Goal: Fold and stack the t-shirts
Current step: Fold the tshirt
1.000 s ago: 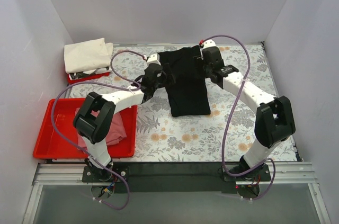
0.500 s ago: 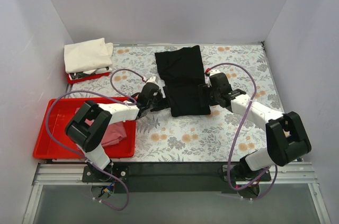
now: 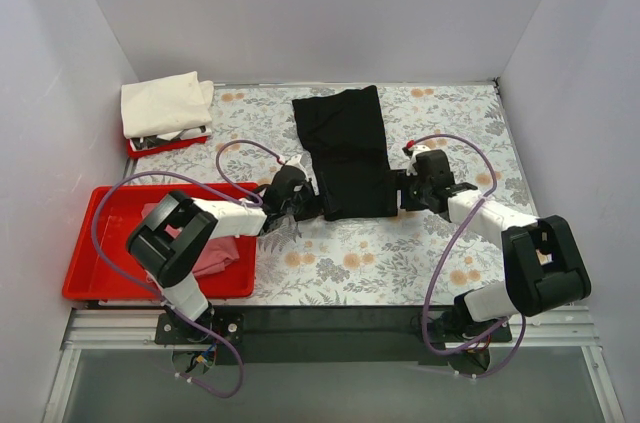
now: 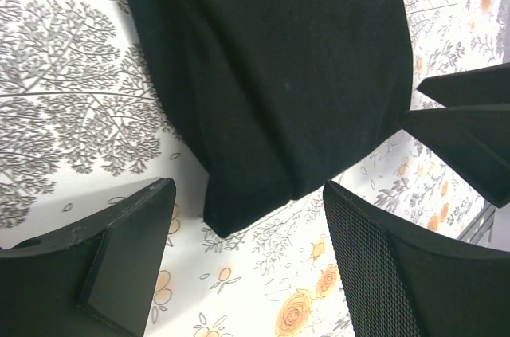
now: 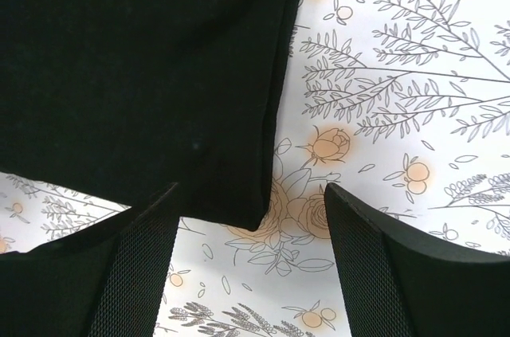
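The black t-shirt lies flat as a long folded strip in the middle of the flowered table. My left gripper is open at its near left corner. In the left wrist view the shirt's corner lies between the spread fingers of this gripper. My right gripper is open at the near right corner. The right wrist view shows that corner between this gripper's fingers. The cream-white t-shirt lies folded at the back left. The dusty pink t-shirt lies in a red tray, partly hidden by my left arm.
A large red tray stands at the near left and holds the pink shirt. A small red tray sits under the cream shirt. White walls close in the left, back and right. The right gripper's fingers show in the left wrist view.
Both grippers have drawn back from the shirt's far end to its near corners. The black shirt, as a second ago, lies flat and released.
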Available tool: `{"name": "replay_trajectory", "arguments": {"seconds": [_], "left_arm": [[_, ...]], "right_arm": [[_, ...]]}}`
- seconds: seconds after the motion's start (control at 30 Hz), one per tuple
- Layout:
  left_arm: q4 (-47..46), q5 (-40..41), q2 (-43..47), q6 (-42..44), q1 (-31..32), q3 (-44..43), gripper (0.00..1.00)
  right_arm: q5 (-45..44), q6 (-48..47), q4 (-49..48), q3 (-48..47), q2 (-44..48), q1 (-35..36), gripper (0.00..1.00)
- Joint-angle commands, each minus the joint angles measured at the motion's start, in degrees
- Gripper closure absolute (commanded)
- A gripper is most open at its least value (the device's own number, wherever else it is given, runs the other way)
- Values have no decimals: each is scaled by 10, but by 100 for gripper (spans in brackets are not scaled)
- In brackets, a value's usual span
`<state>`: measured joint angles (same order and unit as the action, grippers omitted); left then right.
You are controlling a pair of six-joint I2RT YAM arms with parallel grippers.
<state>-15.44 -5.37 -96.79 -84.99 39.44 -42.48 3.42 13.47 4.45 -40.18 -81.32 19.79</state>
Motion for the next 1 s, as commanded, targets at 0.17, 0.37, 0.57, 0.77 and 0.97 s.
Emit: {"name": "replay_trajectory", "arguments": {"seconds": [0.17, 0.37, 0.57, 0.77, 0.97], "left_arm": [[-11, -11, -12, -13, 17, 3, 31], [-19, -17, -31, -18, 25, 4, 35], [-21, -5, -39, -11, 27, 4, 56], [-17, -3, -42, 12, 27, 3, 100], [14, -31, 13, 51, 35, 30, 100]], "right_arm": [[84, 13, -74, 27, -17, -15, 37], [98, 22, -91, 43, -42, -15, 39], [106, 23, -94, 52, -47, -15, 58], [141, 14, -83, 59, -46, -14, 99], [163, -5, 2, 85, 58, 3, 99]]}}
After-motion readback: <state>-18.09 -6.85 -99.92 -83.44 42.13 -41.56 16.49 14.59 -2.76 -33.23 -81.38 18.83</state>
